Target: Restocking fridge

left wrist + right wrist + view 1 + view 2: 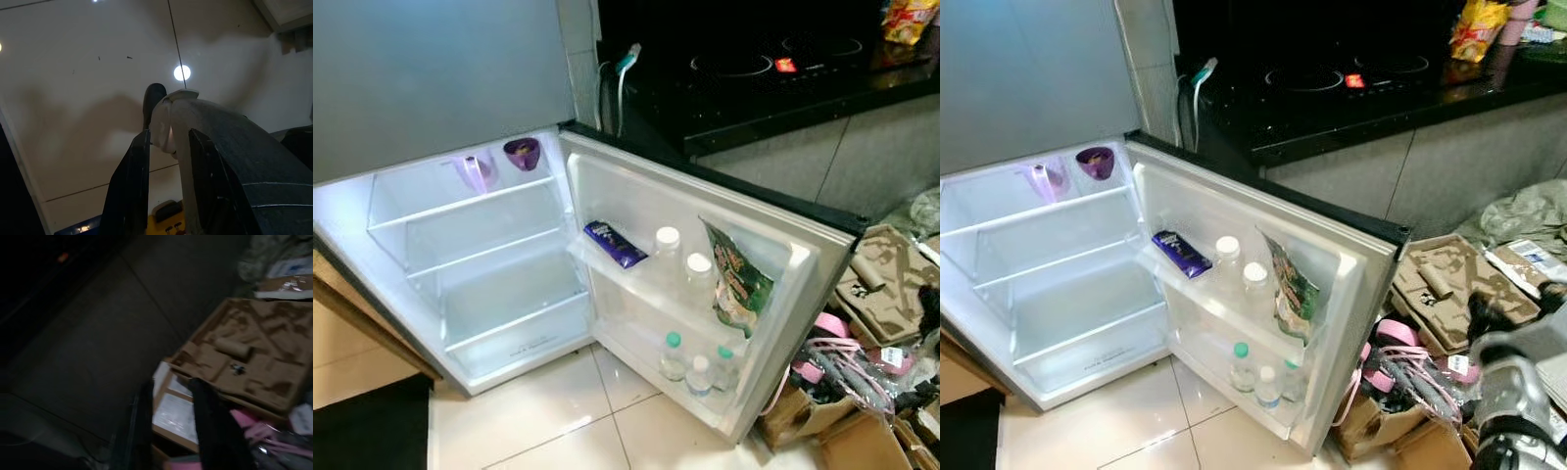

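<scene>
Fridge door (636, 196) swung wide; left gripper (168, 147) jaws open and empty; right gripper's (171, 431) jaws released.

Open fridge door shelf (607, 262) holding purple packet (615, 243), two white-capped bottles (667, 241), green snack bag (738, 279)

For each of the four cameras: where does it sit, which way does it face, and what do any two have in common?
Left eye: on the head, looking down into the open fridge and its door.
Right eye: same scene; right arm at the corner.
Left wrist: looks along the left gripper at the tiled floor, fingers apart and empty.
Right wrist: along the right gripper at the cardboard tray, shared with the eye views.
</scene>
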`<state>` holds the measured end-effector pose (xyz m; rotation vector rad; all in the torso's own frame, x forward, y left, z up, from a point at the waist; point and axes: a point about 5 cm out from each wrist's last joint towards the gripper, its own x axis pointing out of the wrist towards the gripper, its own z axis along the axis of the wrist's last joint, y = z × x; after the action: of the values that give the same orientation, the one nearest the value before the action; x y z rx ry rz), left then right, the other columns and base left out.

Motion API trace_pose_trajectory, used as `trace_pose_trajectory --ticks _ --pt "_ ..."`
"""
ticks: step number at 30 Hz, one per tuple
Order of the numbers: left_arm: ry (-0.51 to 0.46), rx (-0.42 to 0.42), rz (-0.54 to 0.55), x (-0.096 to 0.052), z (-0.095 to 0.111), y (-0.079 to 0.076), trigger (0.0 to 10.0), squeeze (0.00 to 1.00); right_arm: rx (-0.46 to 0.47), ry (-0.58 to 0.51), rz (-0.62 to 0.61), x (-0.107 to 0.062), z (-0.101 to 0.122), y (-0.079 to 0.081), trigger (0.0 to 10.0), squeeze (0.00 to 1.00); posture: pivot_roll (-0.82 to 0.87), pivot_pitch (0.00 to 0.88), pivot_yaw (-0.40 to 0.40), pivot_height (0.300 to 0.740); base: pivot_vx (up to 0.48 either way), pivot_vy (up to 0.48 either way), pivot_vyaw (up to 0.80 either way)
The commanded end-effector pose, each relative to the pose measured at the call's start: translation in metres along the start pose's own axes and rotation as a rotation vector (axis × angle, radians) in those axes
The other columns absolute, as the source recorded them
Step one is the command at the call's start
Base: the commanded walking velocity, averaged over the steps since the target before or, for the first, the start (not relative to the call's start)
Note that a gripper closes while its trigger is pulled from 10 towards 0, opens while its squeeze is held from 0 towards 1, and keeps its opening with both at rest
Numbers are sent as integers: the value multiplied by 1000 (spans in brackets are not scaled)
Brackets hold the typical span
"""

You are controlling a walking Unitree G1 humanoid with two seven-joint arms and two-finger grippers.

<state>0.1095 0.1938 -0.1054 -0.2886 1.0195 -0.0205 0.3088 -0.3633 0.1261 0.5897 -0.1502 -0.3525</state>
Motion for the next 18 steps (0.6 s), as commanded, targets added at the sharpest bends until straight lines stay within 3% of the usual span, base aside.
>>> trace_pose_trajectory --ticks 1,9,10,15,16,18 --pt "70 14 26 -8 -17 12 10000 0 35 -1 44 3 0 6 0 0 -54 87 45 740 0 0 0" --pt "72 29 26 -10 -17 15 10000 0 30 58 218 11 -8 34 0 0 -54 94 55 740 0 0 0" --pt "72 30 25 -10 -17 15 10000 0 26 80 257 11 -12 39 9843 0 -54 94 55 740 0 0 0" --pt "69 28 20 -10 -17 14 10000 0 33 135 384 11 -23 54 10000 0 -54 96 54 740 0 0 0" --pt "68 27 16 -9 -17 12 10000 0 39 169 491 10 -28 65 10000 0 -55 99 52 740 0 0 0" --pt "68 27 14 -9 -17 12 10000 0 37 185 537 9 -30 69 10000 0 -55 99 52 740 0 0 0"
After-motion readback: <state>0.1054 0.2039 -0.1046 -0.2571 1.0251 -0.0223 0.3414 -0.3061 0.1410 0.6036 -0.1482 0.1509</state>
